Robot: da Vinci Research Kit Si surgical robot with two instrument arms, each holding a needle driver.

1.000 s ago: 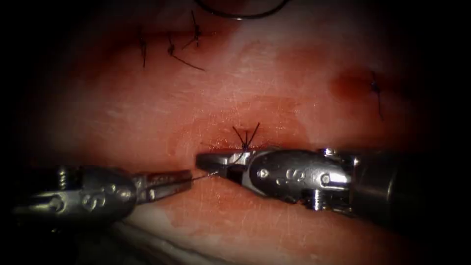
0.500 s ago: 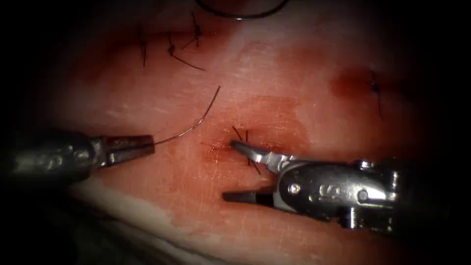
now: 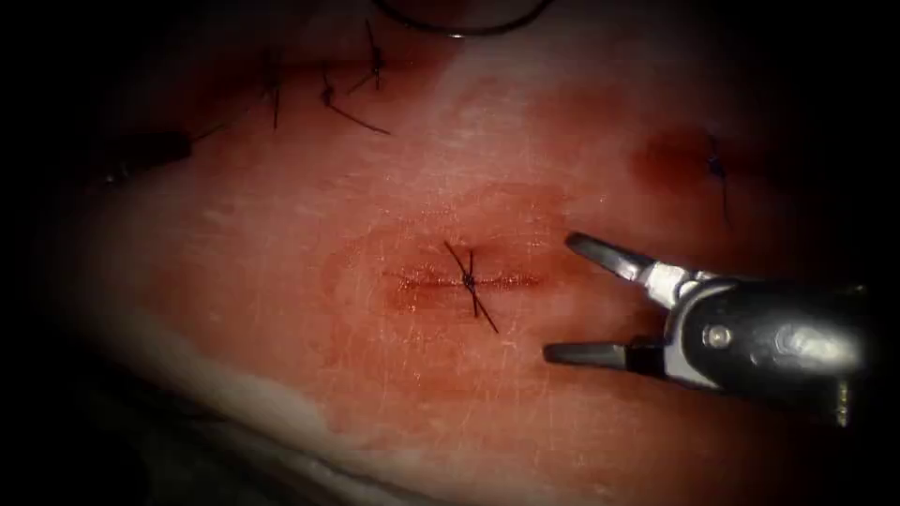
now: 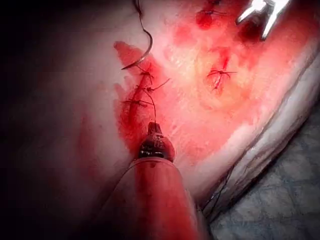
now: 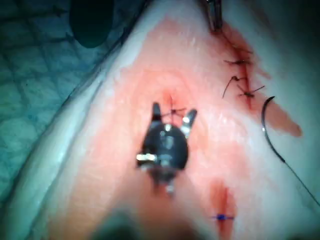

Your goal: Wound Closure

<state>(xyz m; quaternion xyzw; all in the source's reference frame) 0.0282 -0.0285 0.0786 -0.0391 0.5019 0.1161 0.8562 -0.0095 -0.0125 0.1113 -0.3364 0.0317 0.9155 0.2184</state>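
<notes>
Your right tool [image 3: 561, 300] has backed off to the right of the cut [image 3: 464, 279], jaws wide and empty, and the left tool [image 4: 155, 136] has carried its cut length of thread [image 4: 151, 107] far left, pinched shut on it. The knot [image 3: 469, 280] sits trimmed over the cut. Beyond, the needle [image 3: 459, 26] lies free on the tissue [image 3: 281, 234]. This stitch looks done.

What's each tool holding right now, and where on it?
Right tool: jaws open, holding nothing. Left tool: jaws shut on the thread, at its end. Needle lies free on the tissue.
</notes>
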